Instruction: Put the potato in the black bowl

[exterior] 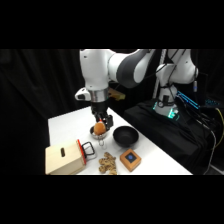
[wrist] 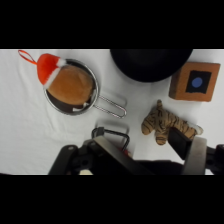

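Potato (exterior: 99, 128) sitting in small metal cup (wrist: 71, 90) on white desk (exterior: 65, 122), off to one side of claw (exterior: 101, 120). Claw open, not closed on it. Black bowl (exterior: 125, 135) just right of cup, apart. Nearer: tan box (exterior: 62, 159) at left, striped tiger toy (wrist: 167, 125), brown block with blue square (exterior: 130, 159).

I see a white tabletop (exterior: 65, 125). On it rest a black bowl (exterior: 125, 135), a small metal cup (exterior: 99, 133) with a wire handle, a pale wooden box (exterior: 63, 159), a brown block (exterior: 130, 159) with a blue spot, and a striped tan toy (exterior: 107, 163) between box and block.
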